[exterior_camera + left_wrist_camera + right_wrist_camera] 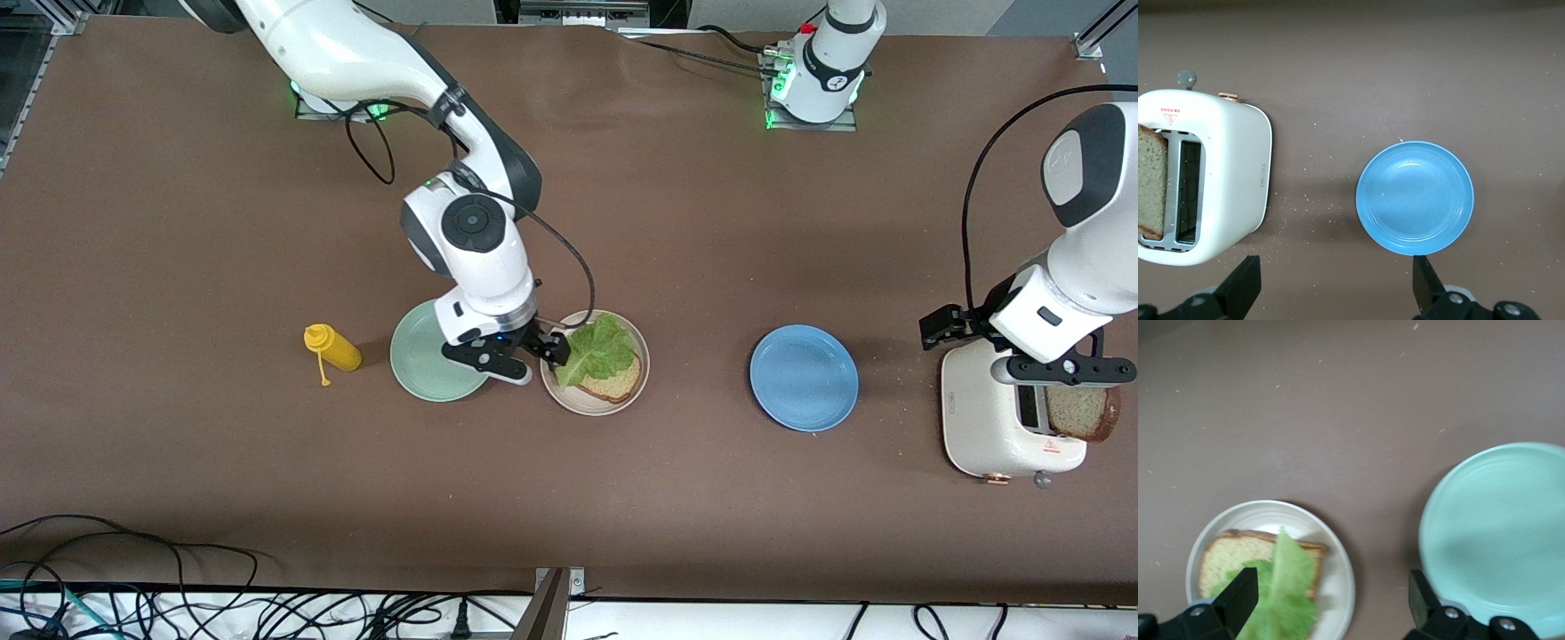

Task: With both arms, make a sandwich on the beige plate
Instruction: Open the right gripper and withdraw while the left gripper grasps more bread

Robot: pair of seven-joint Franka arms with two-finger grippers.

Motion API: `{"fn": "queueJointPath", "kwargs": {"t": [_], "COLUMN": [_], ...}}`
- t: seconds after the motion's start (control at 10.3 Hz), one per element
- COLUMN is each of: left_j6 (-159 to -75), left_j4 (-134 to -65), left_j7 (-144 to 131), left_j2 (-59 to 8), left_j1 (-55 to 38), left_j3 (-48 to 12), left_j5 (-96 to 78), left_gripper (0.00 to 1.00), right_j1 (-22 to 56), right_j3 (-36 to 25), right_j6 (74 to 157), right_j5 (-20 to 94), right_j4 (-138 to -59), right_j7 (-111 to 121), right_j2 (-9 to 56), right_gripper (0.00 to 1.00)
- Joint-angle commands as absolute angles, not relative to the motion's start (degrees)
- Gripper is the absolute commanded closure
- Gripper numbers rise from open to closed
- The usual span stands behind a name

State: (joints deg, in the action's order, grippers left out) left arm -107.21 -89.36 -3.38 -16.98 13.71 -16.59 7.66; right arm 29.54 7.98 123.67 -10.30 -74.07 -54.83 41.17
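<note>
The beige plate (569,400) (1338,577) lies mid-table with one tan bread slice (618,384) (1238,553) on it. A ruffled green lettuce leaf (591,348) (1288,587) lies over that slice. My right gripper (549,347) (1331,607) hangs open over the plate's edge toward the mint-green plate, with one finger beside the leaf and nothing held. A second bread slice (1080,413) (1151,183) stands in a slot of the white toaster (987,427) (1231,173). My left gripper (947,327) (1335,290) is open and empty, over the table beside the toaster.
A mint-green plate (427,364) (1498,533) lies next to the beige plate, toward the right arm's end. A yellow squeeze bottle (333,348) lies beside that. A blue plate (804,378) (1415,198) sits between the beige plate and the toaster. Crumbs are scattered near the toaster.
</note>
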Motion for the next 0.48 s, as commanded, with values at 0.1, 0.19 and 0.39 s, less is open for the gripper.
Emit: {"fn": "queueJointPath", "kwargs": {"t": [0.1, 0.19, 0.39], "left_j6": [-106.35, -106.35, -106.35], "left_j4": [-87.37, -86.84, -85.79], "left_j7": [1.04, 3.32, 10.07], "left_j2": [-16.79, -16.79, -17.22], "left_j1": [15.55, 17.12, 20.29], "left_j3": [-16.52, -16.61, -16.52], "left_j5": [6.77, 6.85, 6.94], "left_gripper": [0.00, 0.00, 0.00], "right_j1": [24.98, 23.31, 17.87], "right_j3": [8.26, 8.17, 8.17], "right_j6": [110.17, 106.12, 99.96], "right_j5": [-10.11, -10.11, -10.02], "right_j4": [-75.41, -76.02, -79.00], "right_j7": [-36.09, -29.68, -15.11], "right_j2": [35.08, 33.24, 28.59], "right_gripper": [0.00, 0.00, 0.00]}}
